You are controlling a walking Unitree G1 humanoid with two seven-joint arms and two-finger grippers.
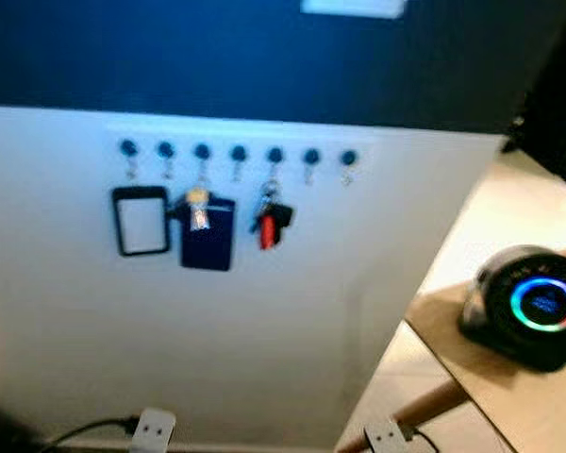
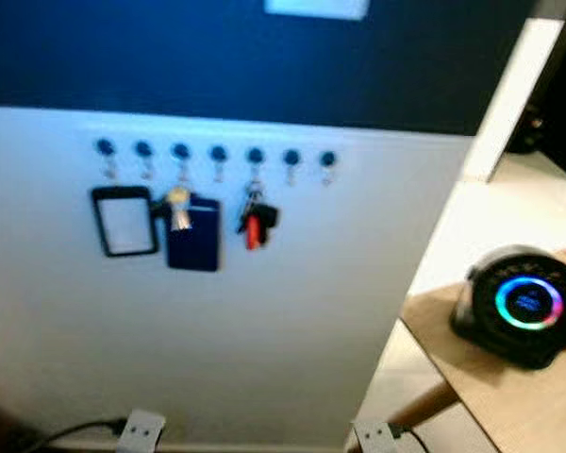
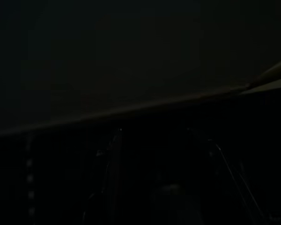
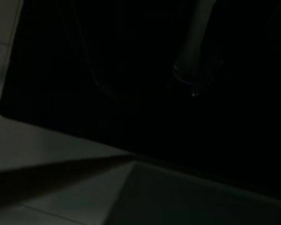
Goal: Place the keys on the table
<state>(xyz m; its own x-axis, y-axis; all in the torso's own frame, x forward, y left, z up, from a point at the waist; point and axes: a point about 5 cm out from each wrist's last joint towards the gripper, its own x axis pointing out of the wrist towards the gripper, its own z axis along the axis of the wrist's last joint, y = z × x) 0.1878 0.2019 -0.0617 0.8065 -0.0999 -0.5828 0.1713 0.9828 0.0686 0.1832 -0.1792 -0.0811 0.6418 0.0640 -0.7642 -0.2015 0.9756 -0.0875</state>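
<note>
The keys [image 1: 271, 221], a dark bunch with a red fob, hang from the fifth blue hook [image 1: 274, 155] in a row of several on the white wall panel [image 1: 264, 330]. A wooden table [image 1: 509, 387] juts in at the lower right, its leg slanting down to the floor. Both wrist views are very dark; faint outlines of the left gripper's fingers [image 3: 113, 173] and the right gripper's fingers [image 4: 196, 51] can barely be made out.
A black-framed card holder [image 1: 141, 221] and a dark blue pouch [image 1: 208, 232] hang on hooks left of the keys. A round black speaker with a glowing colour ring [image 1: 538, 304] stands on the table. White parts of the two grippers, with cables, show at the bottom edge of the head views.
</note>
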